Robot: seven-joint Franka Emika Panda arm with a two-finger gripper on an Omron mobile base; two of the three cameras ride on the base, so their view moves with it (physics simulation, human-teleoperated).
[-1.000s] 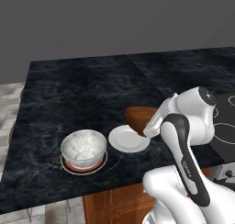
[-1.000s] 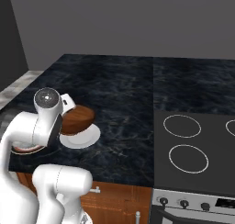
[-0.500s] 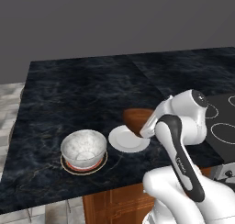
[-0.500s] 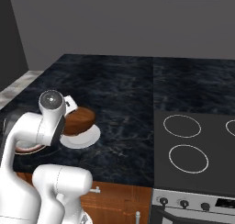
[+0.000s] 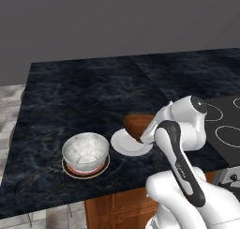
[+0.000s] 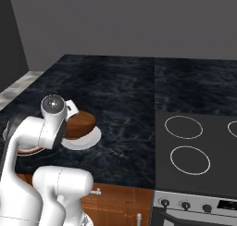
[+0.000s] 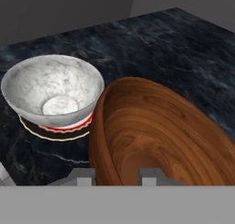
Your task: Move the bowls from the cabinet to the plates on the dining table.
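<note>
Hand view: gripper (image 7: 117,176) clamped on brown bowl (image 7: 156,131), white bowl (image 7: 53,90) at ten o'clock. Probably needed lowering onto white plate (image 5: 129,144), then letting go.

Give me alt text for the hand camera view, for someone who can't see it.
A glossy reddish-brown bowl fills the foreground, its near rim between the gripper fingertips. Behind it to the left, a white-grey marbled bowl sits on a dark plate with an orange-red band and a light rim, on a black marble table.
</note>
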